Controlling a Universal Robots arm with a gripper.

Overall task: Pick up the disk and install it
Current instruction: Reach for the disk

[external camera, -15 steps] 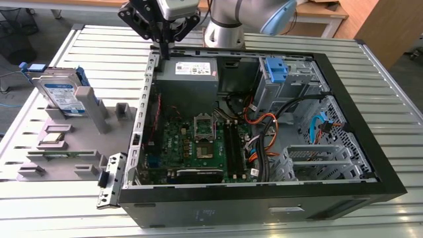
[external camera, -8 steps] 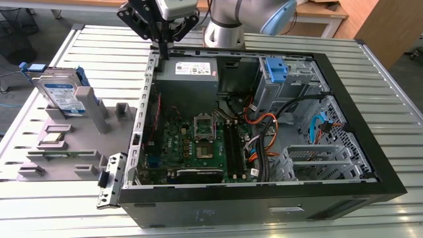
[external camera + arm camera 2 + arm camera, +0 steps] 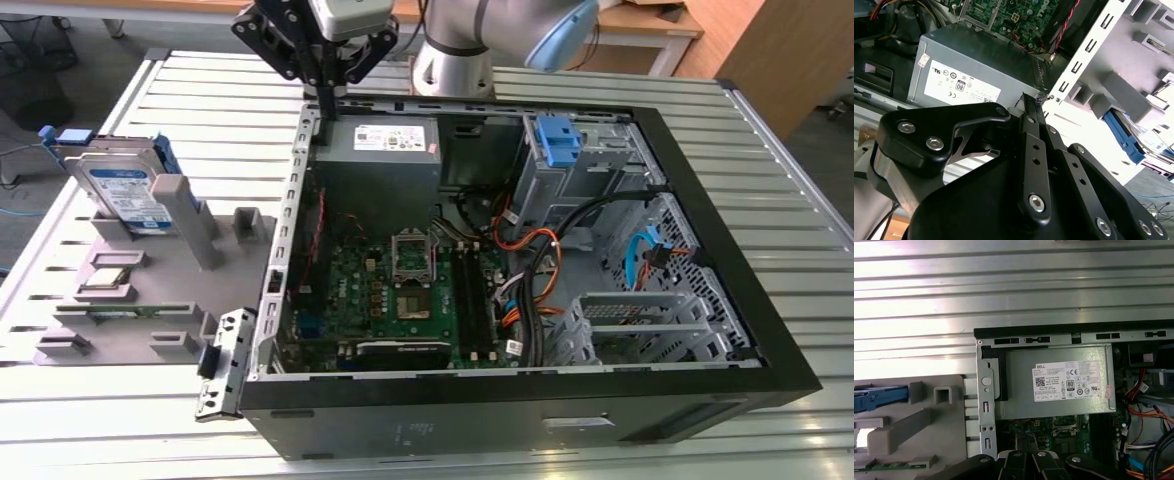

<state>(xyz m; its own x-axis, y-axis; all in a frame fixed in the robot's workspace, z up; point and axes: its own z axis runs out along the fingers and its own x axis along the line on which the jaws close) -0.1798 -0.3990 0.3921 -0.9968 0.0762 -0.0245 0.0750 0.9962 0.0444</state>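
End effector (image 3: 324, 106), fingers together and empty, hovers well apart from the disk (image 3: 123, 192).

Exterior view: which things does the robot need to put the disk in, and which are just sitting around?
For the job:
the disk, standing in the grey holder tray
the gripper, shut and empty, over the case's edge
the open computer case

Just sitting around:
the power supply
the circuit board
the cables

Bright glare on slatted table (image 3: 1004, 290)
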